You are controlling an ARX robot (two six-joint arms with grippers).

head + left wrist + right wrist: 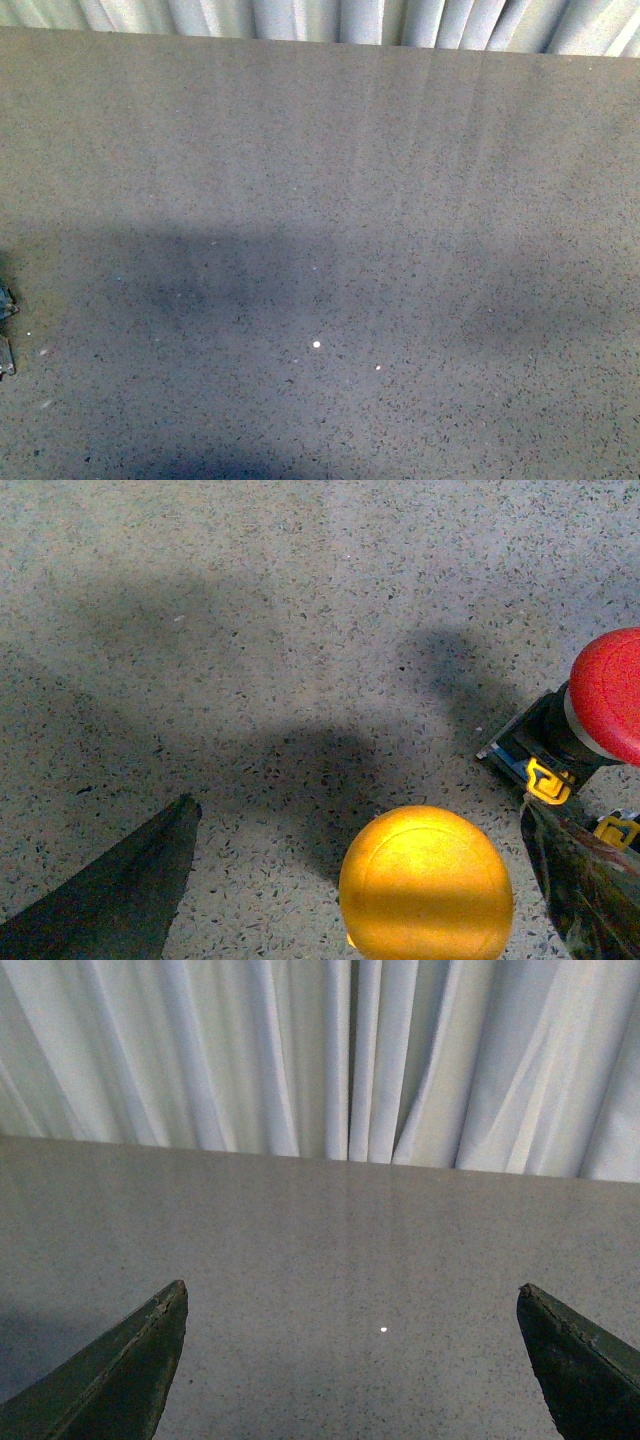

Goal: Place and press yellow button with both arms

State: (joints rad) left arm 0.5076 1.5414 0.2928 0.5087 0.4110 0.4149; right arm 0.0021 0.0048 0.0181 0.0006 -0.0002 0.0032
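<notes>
The counter [320,200] fills the front view. A curtain [300,18] runs along the top edge behind it, and small objects [5,300] sit at the lower left, cut by the frame. Under the left gripper [357,802], the push button [426,880] stands on the counter between the spread jaws, nearer one. A second push button [590,705] lies just beside it, by that jaw's tip. The right gripper [351,1288] hangs over the counter, jaws apart.

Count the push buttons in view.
2, both in the left wrist view: the yellow button between the fingers of the left claw, and a red button beside it. Others may lie out of frame.
</notes>
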